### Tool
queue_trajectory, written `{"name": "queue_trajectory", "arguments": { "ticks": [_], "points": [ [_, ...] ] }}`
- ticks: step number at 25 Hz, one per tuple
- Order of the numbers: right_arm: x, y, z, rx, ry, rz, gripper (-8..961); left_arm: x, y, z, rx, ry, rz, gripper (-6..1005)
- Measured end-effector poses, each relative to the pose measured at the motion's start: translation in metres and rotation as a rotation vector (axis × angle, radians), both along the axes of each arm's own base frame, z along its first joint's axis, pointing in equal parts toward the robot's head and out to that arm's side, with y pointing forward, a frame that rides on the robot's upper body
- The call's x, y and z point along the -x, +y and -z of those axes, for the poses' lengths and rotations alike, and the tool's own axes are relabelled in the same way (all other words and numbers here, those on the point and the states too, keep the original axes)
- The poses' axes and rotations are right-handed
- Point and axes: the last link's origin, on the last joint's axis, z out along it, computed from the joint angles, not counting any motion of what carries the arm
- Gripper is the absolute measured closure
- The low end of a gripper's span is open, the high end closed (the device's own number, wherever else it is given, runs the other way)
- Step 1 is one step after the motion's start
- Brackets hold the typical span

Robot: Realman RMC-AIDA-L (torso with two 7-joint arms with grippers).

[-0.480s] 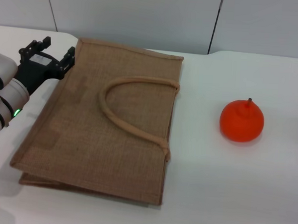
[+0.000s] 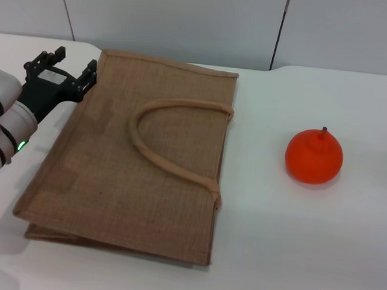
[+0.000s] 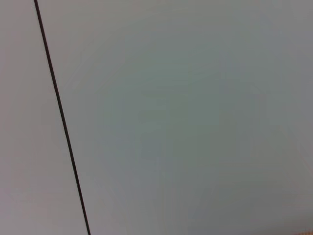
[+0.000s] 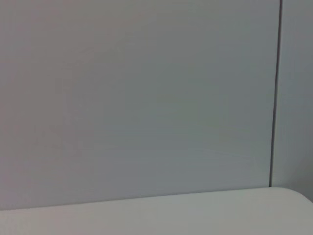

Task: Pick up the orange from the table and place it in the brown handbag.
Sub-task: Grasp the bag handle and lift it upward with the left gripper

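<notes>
White surface (image 2: pixel 291 254) fills most of what I see from the head camera, running back to a pale panelled wall (image 2: pixel 187 21) with dark vertical seams. On it, left of centre, I have the brown handbag (image 2: pixel 114 173) lying flat on its side, folded shut, with its open edge turned toward the right. One rounded loop handle (image 2: pixel 161 140) rests on the upper face of the bag, curving from the bag's right edge back toward its middle.

Next in size, my left arm comes in from the left edge of the head view, white and black segments with a small green light (image 2: pixel 19 145) on it. Its left gripper (image 2: pixel 59 73) sits low over the surface just beside the bag's far-left corner, pointing away from me; the black fingers (image 2: pixel 91 71) stand spread apart, holding nothing, and I cannot tell whether the nearer one touches the jute.

Smallest is the orange (image 2: pixel 313 156), glossy red-orange with a short dark stem pointing up. It sits on the surface to the right of the bag, well apart from it and from the left gripper.

My left wrist camera shows only wall with one dark seam. My right wrist camera shows wall and a strip of the surface (image 4: pixel 146 215); I see no right gripper in any view.
</notes>
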Motion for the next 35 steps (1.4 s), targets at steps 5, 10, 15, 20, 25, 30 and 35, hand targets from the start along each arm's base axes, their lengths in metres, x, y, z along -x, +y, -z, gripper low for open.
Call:
{"name": "queue_trajectory", "arguments": {
  "ticks": [5, 10, 15, 20, 25, 30, 35],
  "points": [
    [0.001, 0.001, 0.0, 0.001, 0.0, -0.002, 88, -0.001, 0.001, 0.0, 0.0, 0.0, 0.003, 334],
    [0.002, 0.002, 0.0, 0.003, -0.002, -0.005, 88, -0.003, 0.002, -0.001, -0.002, -0.011, 0.009, 333],
    [0.001, 0.003, -0.001, 0.003, -0.003, -0.005, 88, -0.011, 0.004, -0.003, 0.027, -0.112, 0.028, 333],
    [0.001, 0.003, -0.002, 0.003, -0.005, -0.004, 88, -0.023, 0.008, -0.002, 0.105, -0.141, 0.075, 333],
    [-0.002, 0.003, -0.001, 0.016, -0.006, 0.015, 88, -0.032, 0.012, -0.004, 0.186, -0.162, 0.098, 333],
    [-0.004, 0.002, -0.001, 0.022, -0.008, 0.025, 88, -0.035, 0.015, -0.003, 0.256, -0.086, 0.074, 333],
    [-0.004, 0.002, 0.0, 0.032, -0.014, 0.021, 88, -0.038, 0.015, -0.007, 0.336, -0.032, 0.04, 333]
  ]
}}
